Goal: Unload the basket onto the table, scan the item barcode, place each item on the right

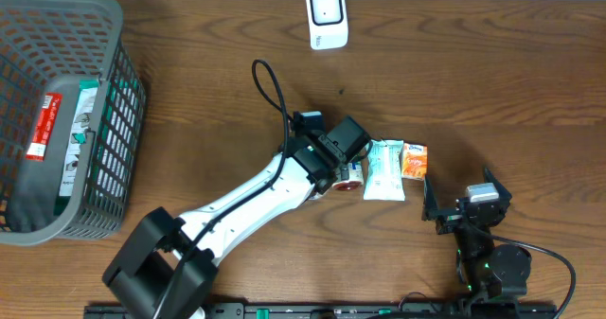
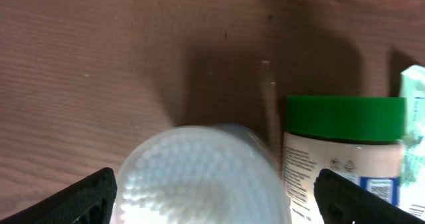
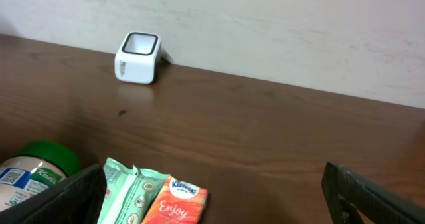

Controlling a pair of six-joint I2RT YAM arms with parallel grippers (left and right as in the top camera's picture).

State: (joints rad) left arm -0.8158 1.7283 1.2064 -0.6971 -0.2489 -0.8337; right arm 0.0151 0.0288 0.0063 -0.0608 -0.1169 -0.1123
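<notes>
- The left gripper [image 1: 352, 168] stood over a cluster of goods at the middle of the desk [image 1: 492, 73], nearer its near edge than its far one.
- Its fingers [image 2: 86, 199] were spread wide, one on each side of a white round-ended item [image 2: 199, 177], with a gap at both sides and nothing clamped.
- That item showed only a blurred, dimpled end facing the wrist camera; its long axis could not be told.
- Just to its right lay a jar [image 2: 345, 164], its long axis running away from the left arm, with the green lid at the far end and a printed label on its side.
- Right of the jar lay a green-and-white packet [image 1: 384, 169], long axis running from far edge to near edge, and an orange tissue pack [image 1: 414, 161] touched its right side.
- The right gripper [image 1: 466, 191] sat by the near edge, right of the cluster, its jaws wide apart and empty.
- The white scanner [image 1: 327, 16] stood at the far edge, well apart from the goods.
- A grey basket [image 1: 118, 35] with packets inside filled the far-left corner.
</notes>
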